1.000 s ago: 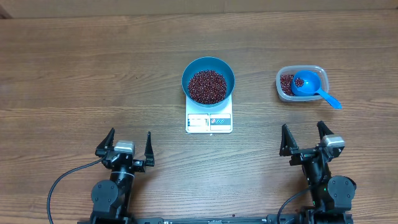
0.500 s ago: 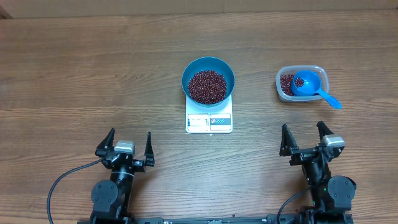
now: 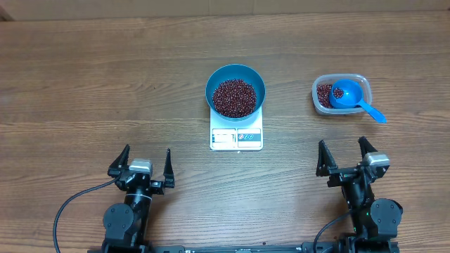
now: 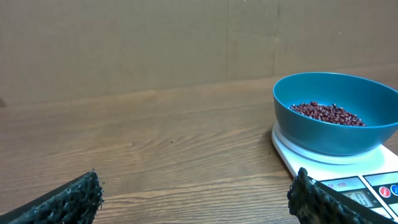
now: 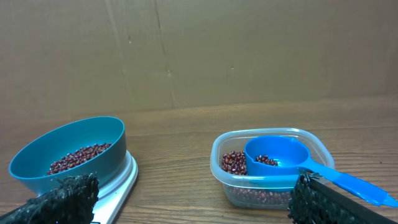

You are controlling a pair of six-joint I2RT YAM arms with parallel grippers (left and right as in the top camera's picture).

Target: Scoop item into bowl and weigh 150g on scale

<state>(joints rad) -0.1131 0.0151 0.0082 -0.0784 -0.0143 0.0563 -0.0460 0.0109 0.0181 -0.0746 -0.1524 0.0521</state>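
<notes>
Wooden table (image 3: 84, 70), plain brown wall (image 4: 124, 43) behind. Blue bowl (image 3: 235, 76) sits on white scale (image 3: 236, 137) at table centre, beans (image 3: 234, 98) piled inside. Clear tub (image 3: 316, 99) toward right edge holds more beans and blue scoop (image 3: 349, 95). Near front edge: left gripper (image 3: 148, 150), right gripper (image 3: 342, 143), jaws spread wide, nothing held.

Open table (image 3: 84, 84) left of centre and between scale (image 3: 236, 138) and tub (image 3: 316, 105). In the way: bowl (image 3: 236, 70) on scale; scoop (image 3: 348, 95) in tub.
</notes>
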